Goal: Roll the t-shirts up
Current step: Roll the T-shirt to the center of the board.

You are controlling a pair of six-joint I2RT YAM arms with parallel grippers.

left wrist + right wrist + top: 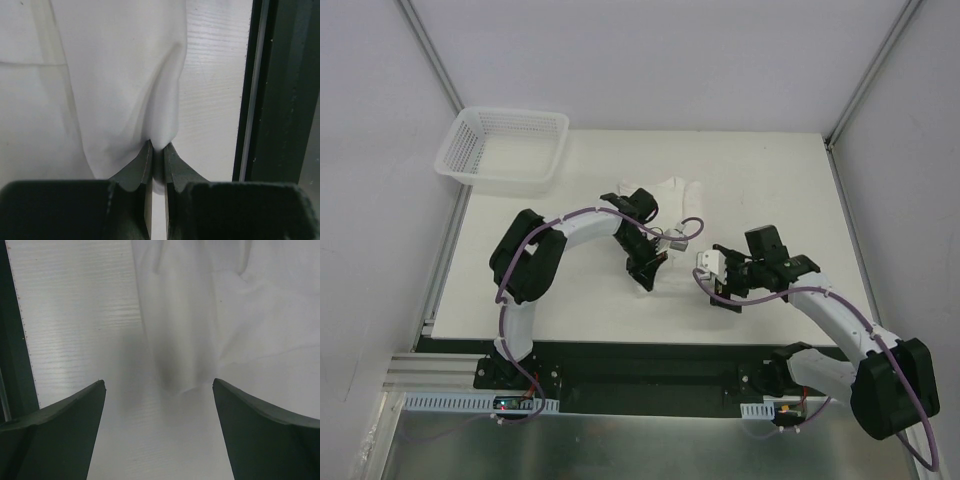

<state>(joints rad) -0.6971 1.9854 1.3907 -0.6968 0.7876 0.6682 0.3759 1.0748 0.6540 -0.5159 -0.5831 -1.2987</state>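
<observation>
A white t-shirt (677, 192) lies on the white table between the two arms and is hard to tell from the tabletop. My left gripper (648, 274) is shut on a pinched fold at the shirt's edge; in the left wrist view the cloth (115, 75) rises into a ridge that runs into the closed gripper (157, 146). My right gripper (725, 296) is open and empty, low over the table. In the right wrist view the shirt (225, 300) fills the upper right, and a corner of its edge reaches just ahead of the open gripper (159, 385).
A white plastic mesh basket (505, 150) stands at the table's far left corner. The table's dark near edge (280, 100) runs close beside the left gripper. Grey walls enclose the table on three sides.
</observation>
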